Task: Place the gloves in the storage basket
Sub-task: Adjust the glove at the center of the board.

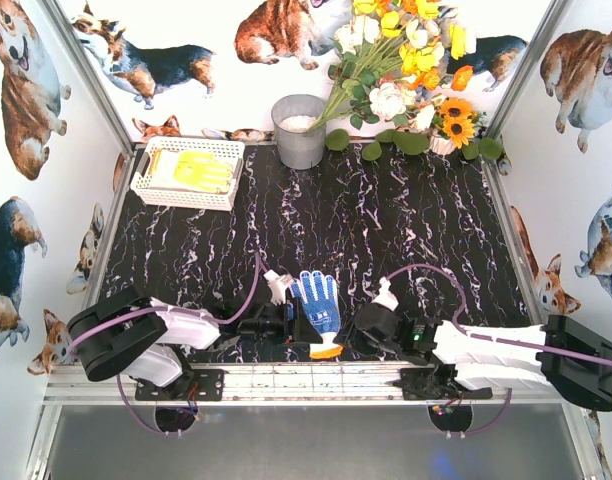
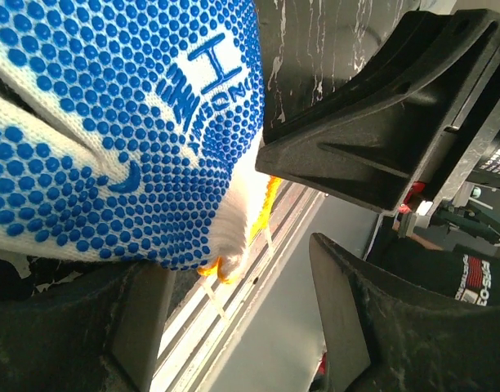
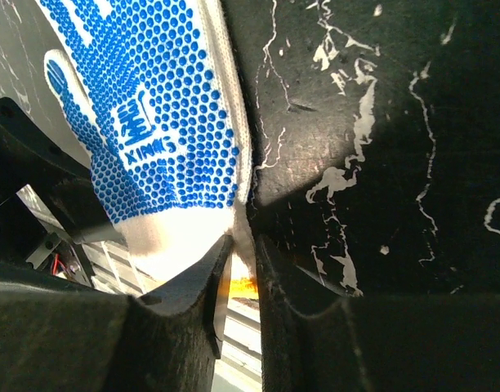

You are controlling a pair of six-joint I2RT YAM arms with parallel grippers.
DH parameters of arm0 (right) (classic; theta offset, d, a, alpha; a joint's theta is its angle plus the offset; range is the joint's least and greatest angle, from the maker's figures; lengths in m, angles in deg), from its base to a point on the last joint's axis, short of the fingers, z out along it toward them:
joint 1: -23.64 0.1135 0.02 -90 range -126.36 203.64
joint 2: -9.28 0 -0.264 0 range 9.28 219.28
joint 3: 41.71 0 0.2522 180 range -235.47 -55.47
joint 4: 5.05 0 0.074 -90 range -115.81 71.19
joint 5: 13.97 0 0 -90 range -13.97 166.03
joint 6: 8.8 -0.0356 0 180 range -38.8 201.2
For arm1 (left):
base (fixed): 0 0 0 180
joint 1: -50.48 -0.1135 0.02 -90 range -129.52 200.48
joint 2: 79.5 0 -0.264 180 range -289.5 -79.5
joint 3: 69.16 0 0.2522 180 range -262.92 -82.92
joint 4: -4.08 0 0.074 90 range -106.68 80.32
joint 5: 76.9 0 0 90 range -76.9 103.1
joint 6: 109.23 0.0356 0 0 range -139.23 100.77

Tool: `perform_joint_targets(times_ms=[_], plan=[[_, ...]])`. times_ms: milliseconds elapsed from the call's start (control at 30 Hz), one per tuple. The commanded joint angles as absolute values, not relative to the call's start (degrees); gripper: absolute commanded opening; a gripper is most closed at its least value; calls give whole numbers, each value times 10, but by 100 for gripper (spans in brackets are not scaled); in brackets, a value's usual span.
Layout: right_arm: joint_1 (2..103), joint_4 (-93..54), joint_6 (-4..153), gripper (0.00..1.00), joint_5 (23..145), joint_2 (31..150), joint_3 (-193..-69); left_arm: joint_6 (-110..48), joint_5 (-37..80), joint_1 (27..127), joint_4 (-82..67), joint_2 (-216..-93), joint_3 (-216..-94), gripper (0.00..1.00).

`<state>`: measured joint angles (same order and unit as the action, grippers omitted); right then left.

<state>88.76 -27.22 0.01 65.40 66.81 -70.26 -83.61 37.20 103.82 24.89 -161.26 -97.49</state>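
At the worktop's (image 1: 386, 220) near edge the blue-dotted glove (image 1: 317, 300) lies lengthwise, cuff toward the arms, between the spread left gripper (image 2: 234, 265) and the right gripper (image 3: 238, 278) pinching its cuff edge; the storage basket (image 1: 181, 197) sits well away, far-left, on the left arm's side

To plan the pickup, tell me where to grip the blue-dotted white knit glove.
Probably the orange-trimmed cuff, coming from the near edge of the black marbled table: the blue-dotted white knit glove lies flat, dotted side up, with its cuff at that edge.
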Motion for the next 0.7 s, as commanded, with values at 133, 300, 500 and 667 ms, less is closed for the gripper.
perform_joint_targets(times_ms=[133, 300, 500, 667], plan=[[887, -257, -10, 18, 672, 715, -709, -826, 318, 1041, 251, -1623, -944, 61], [887, -237, -14, 18, 685, 758, -715, -828, 309, 1040, 288, -1634, -943, 60], [887, -202, -8, 17, 702, 804, -728, -828, 306, 1041, 360, -1655, -939, 59], [887, -178, -5, 16, 706, 823, -735, -826, 289, 1041, 387, -1651, -931, 47]])
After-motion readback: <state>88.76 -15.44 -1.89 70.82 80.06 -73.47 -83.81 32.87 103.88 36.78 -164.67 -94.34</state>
